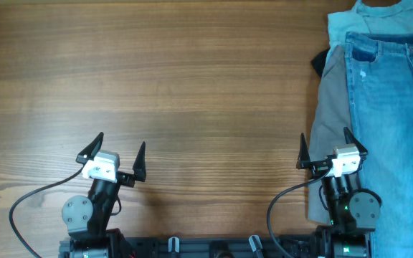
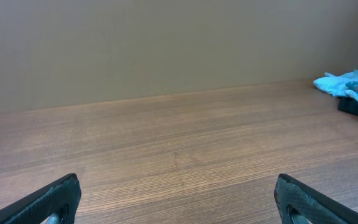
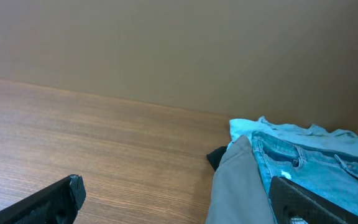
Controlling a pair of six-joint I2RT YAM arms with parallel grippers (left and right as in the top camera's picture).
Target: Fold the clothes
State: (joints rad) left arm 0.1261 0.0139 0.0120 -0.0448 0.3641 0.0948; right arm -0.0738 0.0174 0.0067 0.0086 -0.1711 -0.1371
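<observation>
The light blue denim jeans [image 1: 391, 107] lie lengthwise on top of a pile at the table's right edge, waistband toward the far side. They also show in the right wrist view [image 3: 316, 165]. My right gripper [image 1: 331, 147] is open and empty at the pile's left edge, its right finger over the cloth; in its own view [image 3: 176, 199] the fingers spread wide. My left gripper [image 1: 117, 150] is open and empty over bare wood at the near left, far from the jeans; its fingers [image 2: 178, 202] frame bare table.
Grey trousers [image 1: 330, 100] lie under the jeans, sticking out on the left. A pale teal shirt [image 1: 378, 16] lies at the pile's far end, with a dark item [image 1: 319, 62] beside it. The wooden table [image 1: 178, 86] spreads left of the pile.
</observation>
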